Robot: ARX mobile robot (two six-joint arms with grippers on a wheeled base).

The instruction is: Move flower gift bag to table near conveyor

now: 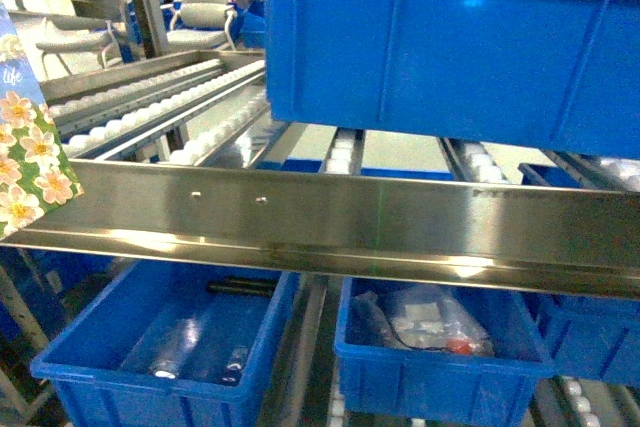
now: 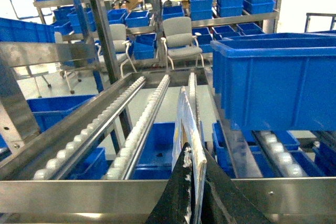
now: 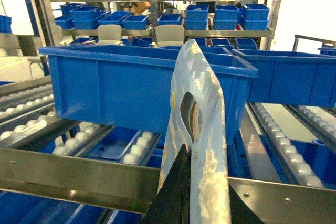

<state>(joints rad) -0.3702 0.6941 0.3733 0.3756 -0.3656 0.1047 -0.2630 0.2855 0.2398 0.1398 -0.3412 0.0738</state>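
Note:
The flower gift bag [image 1: 25, 157], printed with pink-and-white blossoms on green, shows only at the far left edge of the head view, in front of the steel rail. Neither gripper appears in that view. In the left wrist view my left gripper [image 2: 193, 157] is shut on the bag's thin white edge [image 2: 190, 124], seen edge-on. My right gripper [image 3: 203, 155] is shut on a pale blue panel of the bag [image 3: 202, 93] just below its handle cut-out. The conveyor [image 1: 170, 107] runs beyond the rail with rows of white rollers. The table is out of view.
A shiny steel rail [image 1: 330, 212] crosses right in front of me. A large blue bin [image 1: 450, 42] sits on the roller tracks ahead to the right. Lower blue bins [image 1: 440, 342] hold bottles and packets. Shelves of blue bins and grey chairs [image 2: 181, 38] stand behind.

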